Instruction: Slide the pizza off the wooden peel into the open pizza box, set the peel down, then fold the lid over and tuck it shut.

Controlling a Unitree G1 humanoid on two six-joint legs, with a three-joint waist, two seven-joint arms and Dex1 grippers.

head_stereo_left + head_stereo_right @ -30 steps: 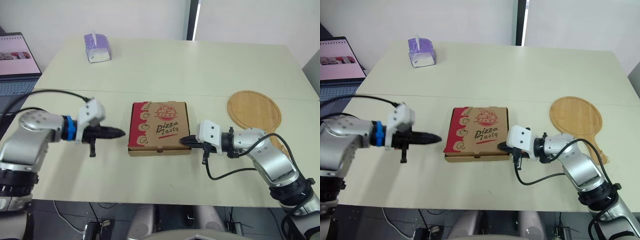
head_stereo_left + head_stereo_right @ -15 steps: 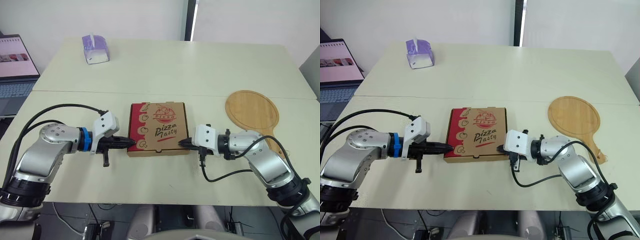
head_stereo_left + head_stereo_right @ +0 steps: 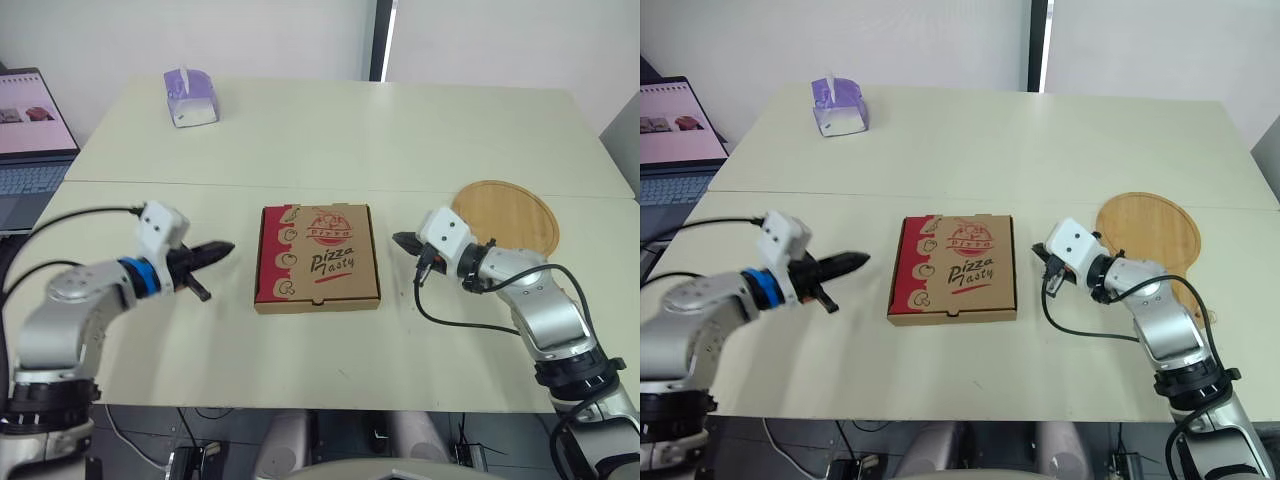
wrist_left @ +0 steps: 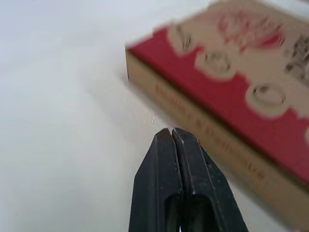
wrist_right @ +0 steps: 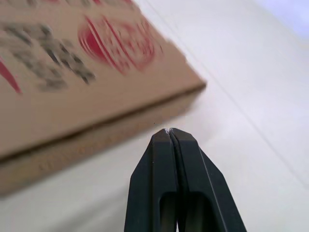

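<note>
The pizza box (image 3: 317,255) lies closed at the table's middle, brown with a red strip and "Pizza Tasty" print on the lid. The round wooden peel (image 3: 507,218) lies flat and bare to its right. My left gripper (image 3: 224,247) is shut and empty, a short gap left of the box, pointing at it. My right gripper (image 3: 399,238) is shut and empty, just off the box's right side, between box and peel. Both wrist views show closed black fingertips (image 4: 172,135) (image 5: 168,135) near the box's side wall (image 4: 203,145) (image 5: 96,140).
A purple tissue box (image 3: 190,95) stands at the far left of the table. An open laptop (image 3: 28,125) sits beyond the table's left edge. A seam (image 3: 400,190) between two tabletops runs across behind the box.
Both grippers have drawn back from the box's sides: the left moved leftward, the right moved right and further back toward the peel. The box stays closed and in place.
</note>
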